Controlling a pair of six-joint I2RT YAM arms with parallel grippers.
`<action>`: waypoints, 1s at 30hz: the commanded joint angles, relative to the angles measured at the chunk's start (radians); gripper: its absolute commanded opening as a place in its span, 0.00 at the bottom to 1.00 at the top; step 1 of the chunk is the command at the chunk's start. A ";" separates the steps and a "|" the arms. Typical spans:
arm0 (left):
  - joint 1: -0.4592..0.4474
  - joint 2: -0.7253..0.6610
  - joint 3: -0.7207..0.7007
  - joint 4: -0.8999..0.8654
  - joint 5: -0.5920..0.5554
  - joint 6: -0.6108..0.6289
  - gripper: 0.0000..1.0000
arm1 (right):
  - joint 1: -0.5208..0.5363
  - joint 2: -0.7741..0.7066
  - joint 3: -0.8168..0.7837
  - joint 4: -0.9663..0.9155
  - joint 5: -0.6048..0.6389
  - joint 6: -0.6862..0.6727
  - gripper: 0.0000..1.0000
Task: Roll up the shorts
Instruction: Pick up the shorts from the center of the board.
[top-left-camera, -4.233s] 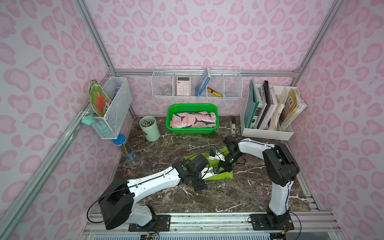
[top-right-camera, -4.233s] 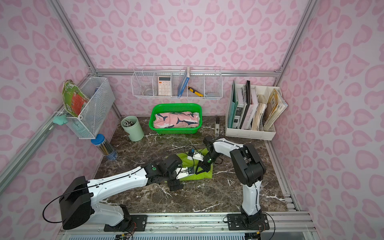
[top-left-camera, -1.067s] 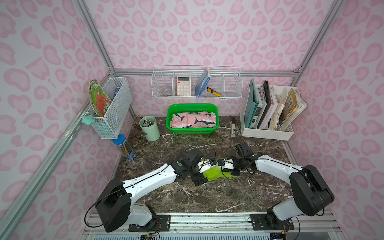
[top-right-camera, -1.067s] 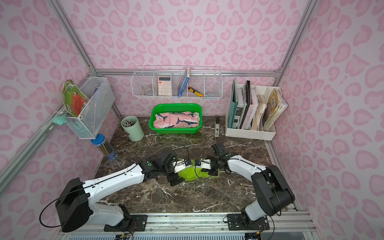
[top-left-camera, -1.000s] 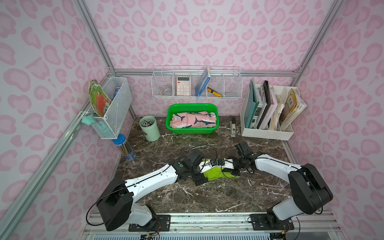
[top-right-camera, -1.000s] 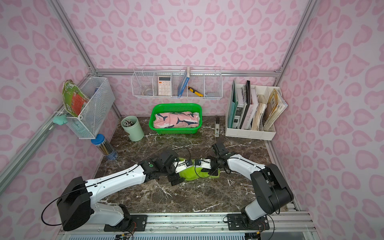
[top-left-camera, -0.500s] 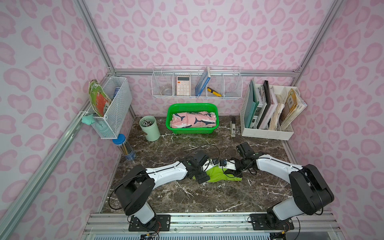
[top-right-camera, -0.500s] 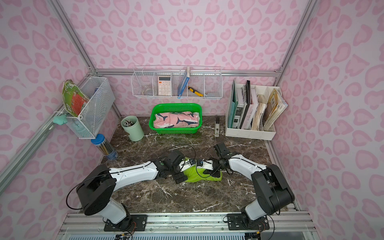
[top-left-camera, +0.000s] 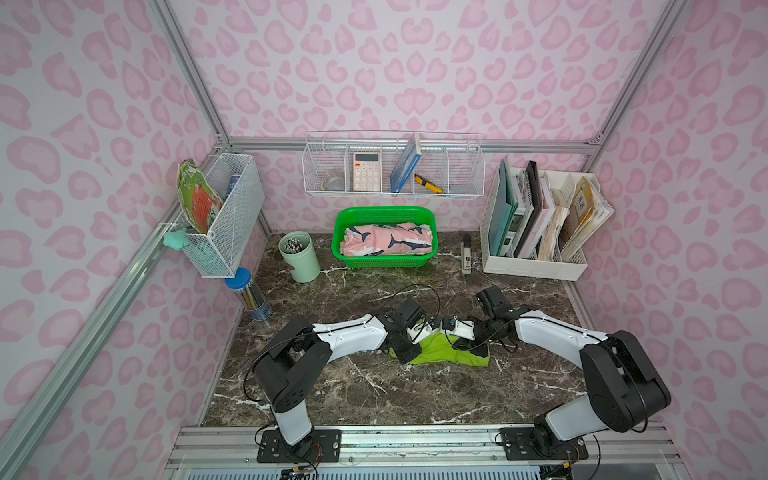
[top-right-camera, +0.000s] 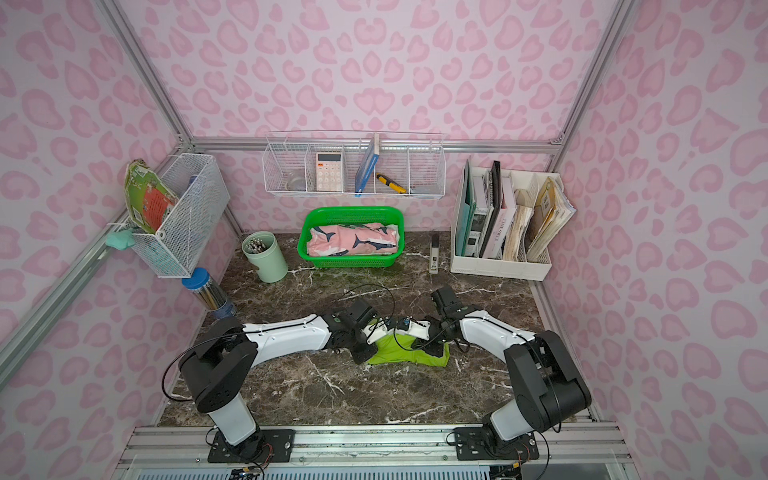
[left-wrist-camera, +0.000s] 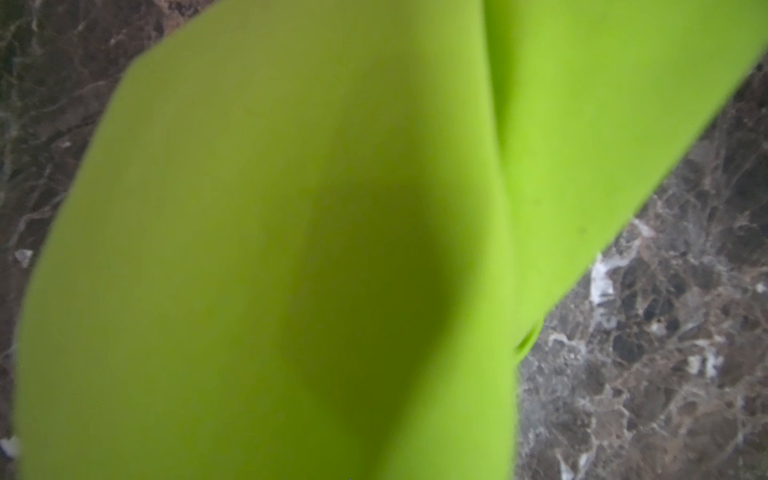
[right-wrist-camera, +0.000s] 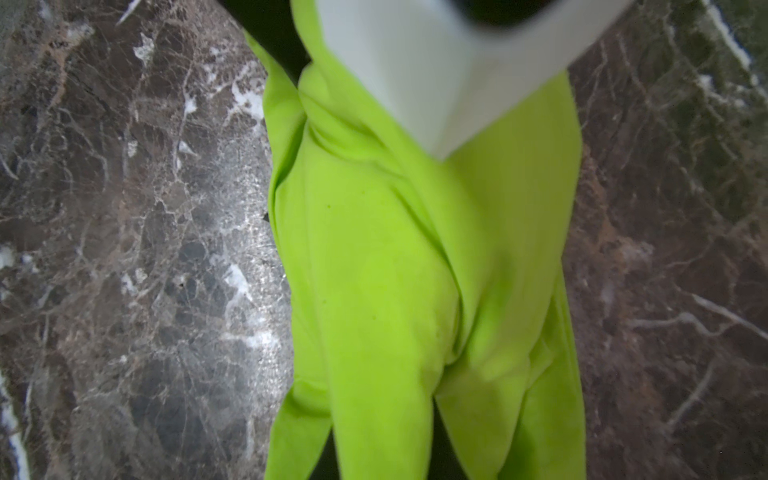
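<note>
The lime green shorts (top-left-camera: 446, 354) (top-right-camera: 405, 353) lie bunched in a long strip on the marble table (top-left-camera: 374, 395), mid-front. My left gripper (top-left-camera: 409, 353) (top-right-camera: 362, 353) is at their left end, shut on the cloth, and green cloth (left-wrist-camera: 291, 249) fills its wrist view and hides its jaws. My right gripper (top-left-camera: 478, 351) (top-right-camera: 434, 347) is shut on the right end. In its wrist view the cloth (right-wrist-camera: 395, 270) drapes over its dark fingers (right-wrist-camera: 440, 457). The pink shark-print shorts (top-left-camera: 386, 240) (top-right-camera: 353, 240) lie rolled in the green basket (top-left-camera: 384, 214).
At the back stand a mint pen cup (top-left-camera: 298, 257), a stapler (top-left-camera: 466, 253) and a white file rack (top-left-camera: 536, 224). A blue-lidded jar (top-left-camera: 251, 295) leans at the left wall under a wire basket (top-left-camera: 224, 216). A wire shelf (top-left-camera: 392, 168) hangs on the back wall.
My left gripper went from open to shut at the left end of the green shorts. Its arm came down toward the table. The shorts sank lower and spread rightward on the table.
</note>
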 joint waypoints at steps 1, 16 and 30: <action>-0.006 0.007 -0.009 -0.022 0.017 0.064 0.00 | 0.021 0.000 -0.017 -0.036 0.012 -0.107 0.00; 0.084 -0.104 0.071 -0.104 -0.064 -0.022 0.00 | 0.012 -0.207 -0.095 0.227 0.078 -0.008 0.00; 0.237 -0.156 0.208 -0.063 -0.229 0.031 0.00 | -0.003 -0.197 0.032 0.389 0.244 -0.045 0.00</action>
